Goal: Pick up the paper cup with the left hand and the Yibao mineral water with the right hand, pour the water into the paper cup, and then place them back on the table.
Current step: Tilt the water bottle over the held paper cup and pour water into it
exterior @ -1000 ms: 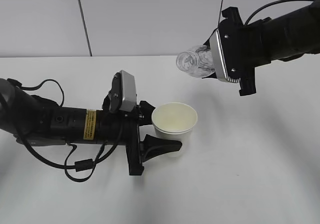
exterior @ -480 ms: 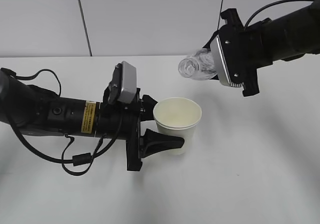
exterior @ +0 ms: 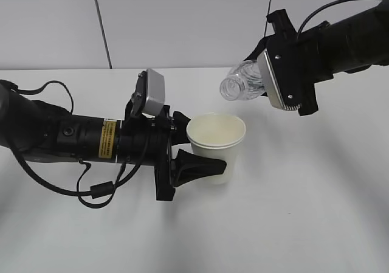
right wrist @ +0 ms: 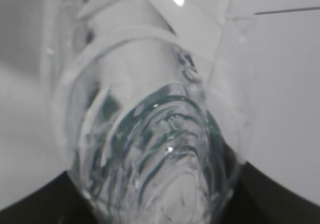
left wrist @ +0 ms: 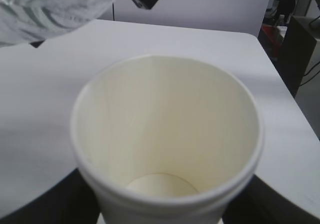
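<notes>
My left gripper (exterior: 197, 154) is shut on the off-white paper cup (exterior: 216, 144) and holds it upright above the white table (exterior: 304, 212). In the left wrist view the cup (left wrist: 167, 149) fills the frame and its inside looks dry. My right gripper (exterior: 258, 81) is shut on the Yibao mineral water bottle (exterior: 240, 83), which lies tilted with its open neck towards the cup, above and just right of the cup's rim. The bottle (right wrist: 155, 149) fills the right wrist view. Its clear body also shows at the top left of the left wrist view (left wrist: 55, 7).
A grey panelled wall (exterior: 182, 24) stands behind the table. The left arm's cables (exterior: 91, 194) hang close to the tabletop at the left. A table edge and dark furniture (left wrist: 300, 49) show at the right of the left wrist view.
My left gripper has lifted the cup a little. My right gripper has tipped the bottle's neck lower towards the cup.
</notes>
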You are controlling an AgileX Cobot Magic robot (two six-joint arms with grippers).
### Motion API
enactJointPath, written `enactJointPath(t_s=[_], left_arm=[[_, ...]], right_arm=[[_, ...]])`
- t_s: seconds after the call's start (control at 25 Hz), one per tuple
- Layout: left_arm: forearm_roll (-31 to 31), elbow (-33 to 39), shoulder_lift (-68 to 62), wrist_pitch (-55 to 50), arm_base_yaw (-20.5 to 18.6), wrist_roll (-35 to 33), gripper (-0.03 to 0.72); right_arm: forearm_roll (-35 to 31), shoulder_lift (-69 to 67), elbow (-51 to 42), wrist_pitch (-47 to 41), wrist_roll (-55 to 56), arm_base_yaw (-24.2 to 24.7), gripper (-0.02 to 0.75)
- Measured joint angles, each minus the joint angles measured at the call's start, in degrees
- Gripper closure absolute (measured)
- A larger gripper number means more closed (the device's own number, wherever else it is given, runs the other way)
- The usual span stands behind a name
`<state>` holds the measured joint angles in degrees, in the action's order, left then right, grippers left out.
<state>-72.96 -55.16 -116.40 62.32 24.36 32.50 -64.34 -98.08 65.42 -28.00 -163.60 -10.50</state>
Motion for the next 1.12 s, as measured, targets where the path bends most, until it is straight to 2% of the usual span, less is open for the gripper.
enactJointPath(t_s=[1.12], left_arm=[[0.29,-0.11,0.12,0.02,0.0,2.27,0.269]], right_arm=[[0.0,0.0,0.0,1.67,-7.12,0.0,0.314]])
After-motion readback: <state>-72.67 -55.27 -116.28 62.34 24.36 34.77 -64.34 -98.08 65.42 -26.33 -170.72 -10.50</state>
